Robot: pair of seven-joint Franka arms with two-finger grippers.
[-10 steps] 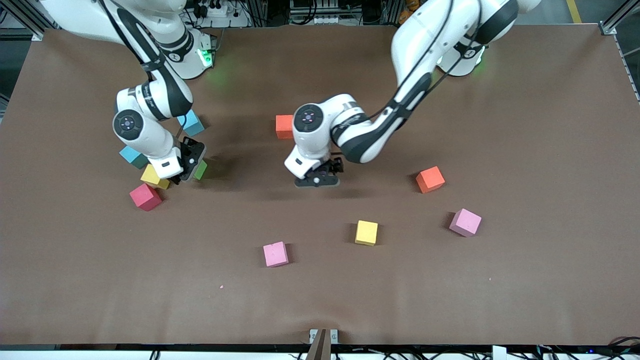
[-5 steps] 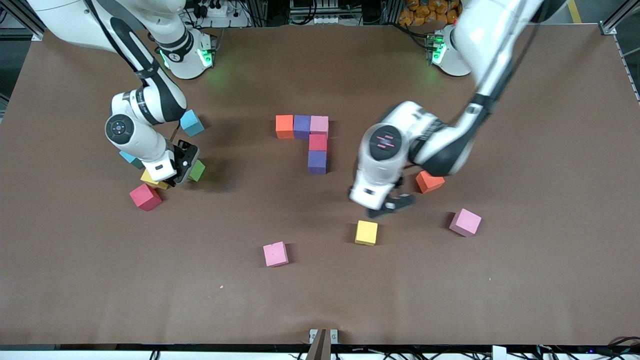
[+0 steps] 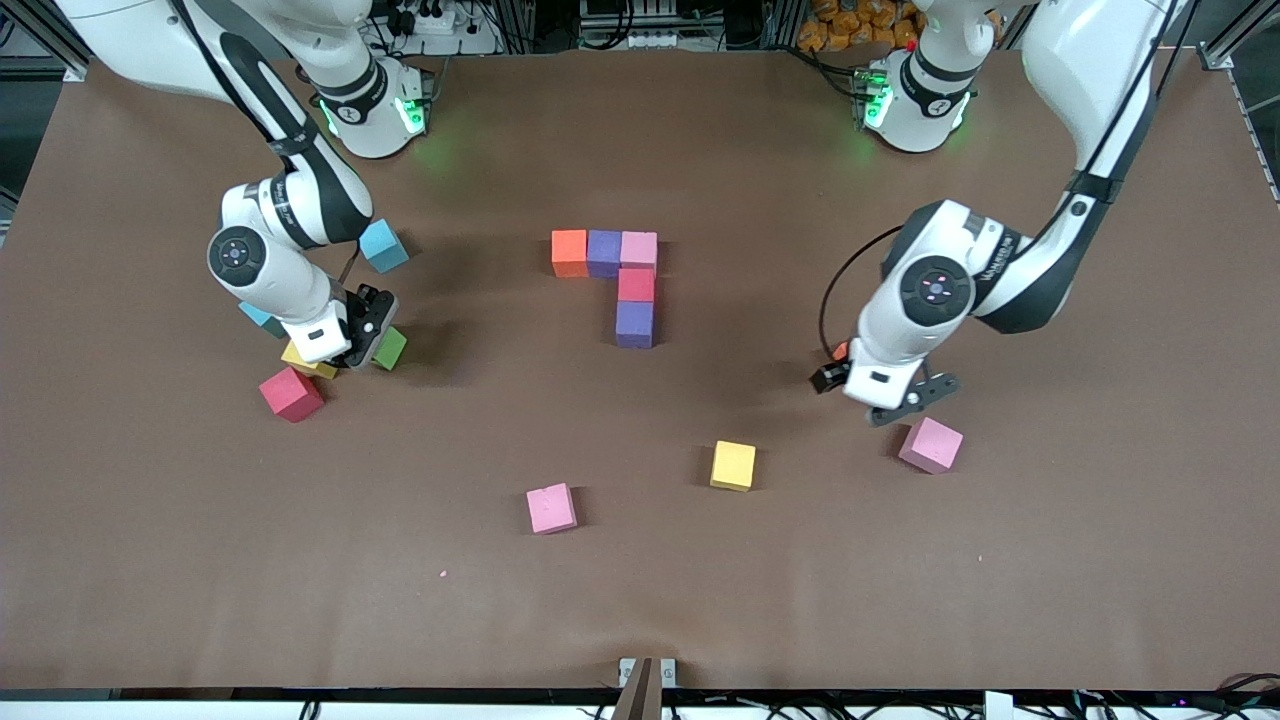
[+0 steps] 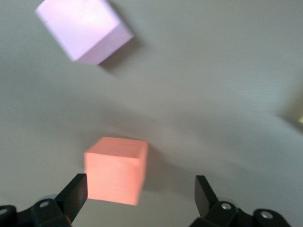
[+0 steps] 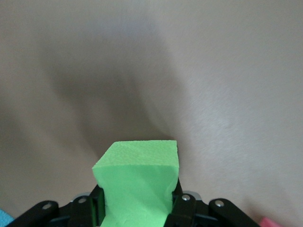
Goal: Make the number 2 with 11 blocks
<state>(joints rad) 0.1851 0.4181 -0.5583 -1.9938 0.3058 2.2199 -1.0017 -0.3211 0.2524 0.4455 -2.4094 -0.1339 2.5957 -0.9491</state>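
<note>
A brown mat (image 3: 640,600) is covering the whole table and lying flat and matte under even light. Above the mat's top edge, a power strip (image 3: 430,20) and cables are sitting by metal frame posts, and a heap of orange things (image 3: 835,22) is showing there. Green light is glowing on the mat near that top edge. A small metal bracket (image 3: 645,672) is sitting at the mat's bottom edge.

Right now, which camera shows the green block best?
The right wrist view: the green block fills the foreground, pinched in the shut right gripper. The front view shows only a corner beside that gripper. The left wrist view misses it.
</note>
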